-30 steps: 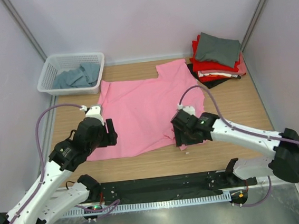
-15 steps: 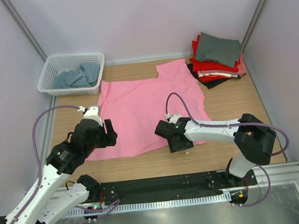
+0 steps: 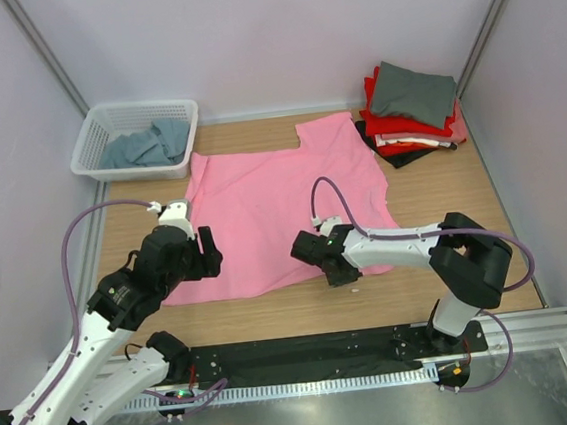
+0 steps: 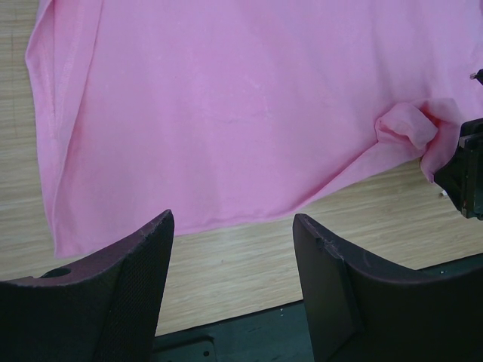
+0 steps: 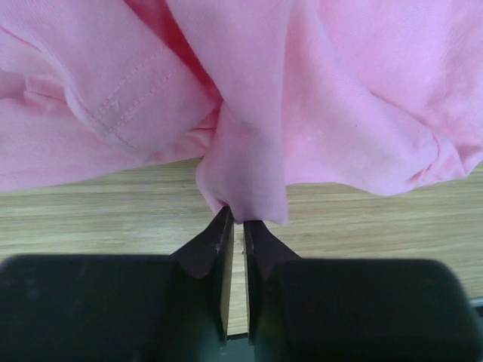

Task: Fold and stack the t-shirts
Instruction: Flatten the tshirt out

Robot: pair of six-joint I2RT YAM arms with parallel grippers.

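Pink t-shirt [image 3: 283,202] lies spread flat mid-bench [image 3: 443,197], neck end toward the R side, hem toward the L. R arm [image 3: 397,247] reaches in low from the R side w/ R jaws at the near-R sleeve. In wrist cam those jaws are pressed almost together, pinching a narrow fold of the pink fabric [image 5: 249,181] just above the wood, cloth bunched and creased to both sides of the pinch. L arm [image 3: 120,288] sits at the near-L corner of the shirt. L jaws are spread wide w/ nothing btwn them, and L wrist cam looks past them at the near side edge and bare wood; can't tell if they touch the cloth. Same cam shows a small rolled lump of sleeve [image 4: 407,124] at the R end of the near side edge, right by the black body of the R arm. Far-R corner of bench: stack of folded shirts, grey one [image 3: 412,90] on top, red [image 3: 396,123] under it, black [image 3: 404,156] at the bottom, stack well apart from both arms. Far-L corner: white lattice basket [image 3: 91,141] w/ a crumpled grey-blue shirt [image 3: 151,143] inside, near the pink shirt's far-L corner.
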